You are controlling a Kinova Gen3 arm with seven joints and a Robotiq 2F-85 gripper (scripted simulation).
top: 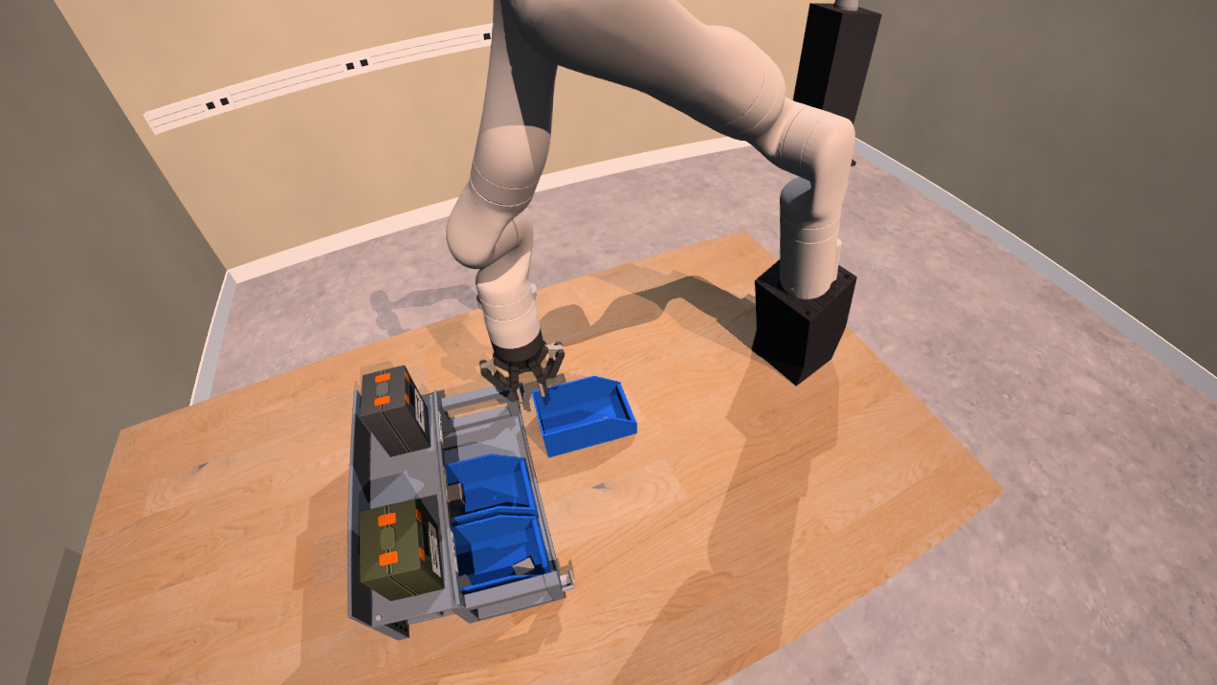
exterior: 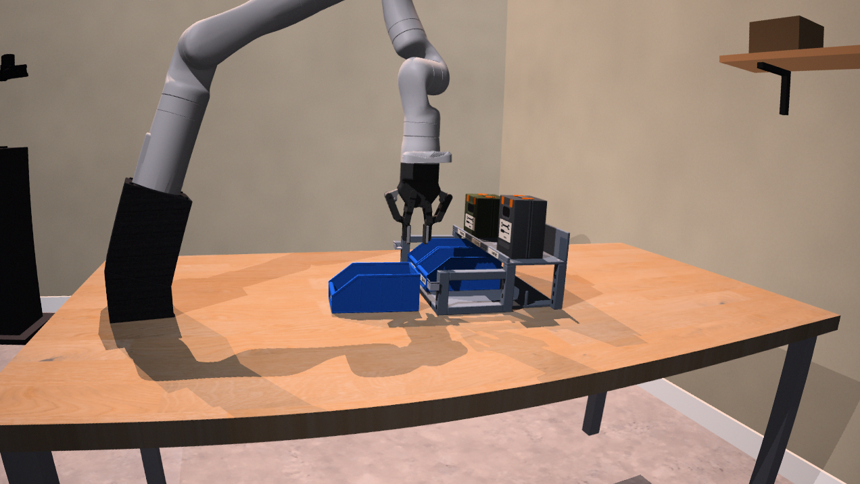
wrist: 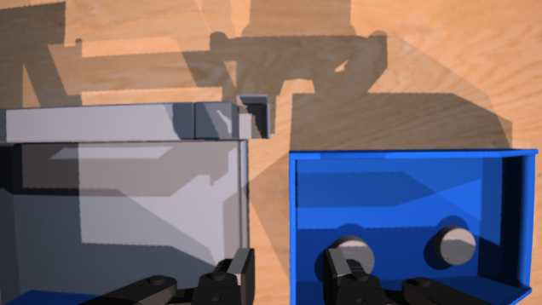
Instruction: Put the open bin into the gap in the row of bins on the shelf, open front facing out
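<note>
The open blue bin (top: 591,435) (exterior: 376,294) (wrist: 383,217) stands upright on the table in front of the shelf's gap end. Its tall back wall faces the shelf and its low open front faces away. Two grey round parts lie in it, one (wrist: 457,246) near the front and one (wrist: 362,256) partly behind a finger. My gripper (top: 534,398) (exterior: 417,234) (wrist: 289,270) points down above the bin's back wall, fingers part open, nothing between them. The grey shelf (exterior: 508,285) (wrist: 244,192) has its gap at the end beside two blue bins (top: 489,484) (top: 497,548), which hold small parts.
The upper board (top: 391,476) carries a dark grey case (top: 391,412) (exterior: 523,231) and an olive case (top: 400,553) (exterior: 480,216). An end rail (exterior: 472,275) (wrist: 85,125) and a small bracket (wrist: 256,117) border the gap. The robot's black base (top: 800,327) (exterior: 144,252) stands beyond the bin's open front.
</note>
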